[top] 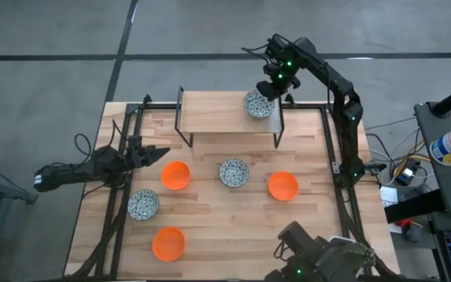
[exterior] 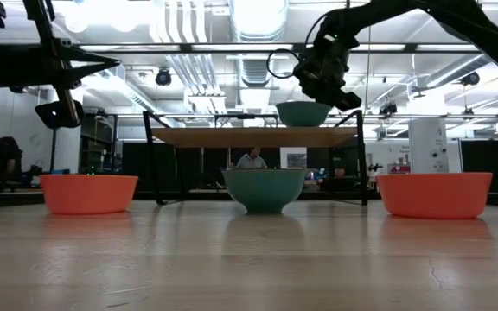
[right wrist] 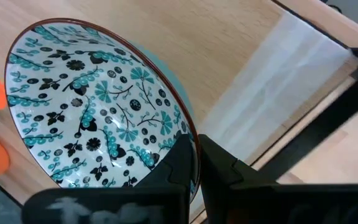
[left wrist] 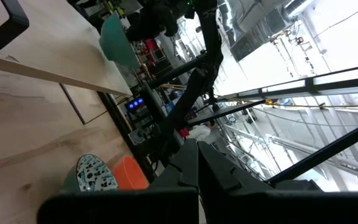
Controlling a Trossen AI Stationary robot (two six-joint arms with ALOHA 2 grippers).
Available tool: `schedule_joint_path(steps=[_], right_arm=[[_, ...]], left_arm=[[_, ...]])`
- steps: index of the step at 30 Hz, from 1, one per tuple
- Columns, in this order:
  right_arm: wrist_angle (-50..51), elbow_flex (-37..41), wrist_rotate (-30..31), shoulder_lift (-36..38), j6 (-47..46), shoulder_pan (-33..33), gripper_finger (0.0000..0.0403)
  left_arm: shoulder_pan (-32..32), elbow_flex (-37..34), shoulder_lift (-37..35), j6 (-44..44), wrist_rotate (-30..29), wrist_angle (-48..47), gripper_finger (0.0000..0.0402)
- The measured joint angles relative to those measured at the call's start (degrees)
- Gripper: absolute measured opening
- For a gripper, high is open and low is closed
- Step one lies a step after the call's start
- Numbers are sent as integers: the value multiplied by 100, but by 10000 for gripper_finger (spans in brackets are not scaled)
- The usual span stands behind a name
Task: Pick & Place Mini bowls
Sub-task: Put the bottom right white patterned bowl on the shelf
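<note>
One hand [right wrist: 194, 163] pinches a patterned bowl's [right wrist: 98, 106] rim.

I see the raised wooden shelf [top: 227, 112] spanning the far middle of the table [top: 225, 227], its black legs [top: 185, 117] leaving an open passage underneath. On top, my right gripper [top: 276, 94] pinches the rim of a patterned bowl [top: 256, 103] at the shelf's right end; the left end is bare. Below, five bowls lie well apart, with clear lanes between the orange bowl [top: 175, 175], the centre patterned bowl [top: 234, 172] and the right orange bowl [top: 283, 186].
</note>
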State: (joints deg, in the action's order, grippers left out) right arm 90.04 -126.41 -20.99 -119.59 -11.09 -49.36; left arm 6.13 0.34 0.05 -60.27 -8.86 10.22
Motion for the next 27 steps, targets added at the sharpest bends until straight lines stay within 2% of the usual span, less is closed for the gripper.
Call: schedule_joint_path(steps=[11,16,27], right_arm=[[-2,4,30,9,-221,-27,13],[-2,7,341,11,-210,-24,13],[-12,128,216,16,-242,0,13]], left_arm=[[-1,0,0,3,0,-22,0],[-1,0,0,4,0,-140,0],[0,0,0,4,0,-177,0]])
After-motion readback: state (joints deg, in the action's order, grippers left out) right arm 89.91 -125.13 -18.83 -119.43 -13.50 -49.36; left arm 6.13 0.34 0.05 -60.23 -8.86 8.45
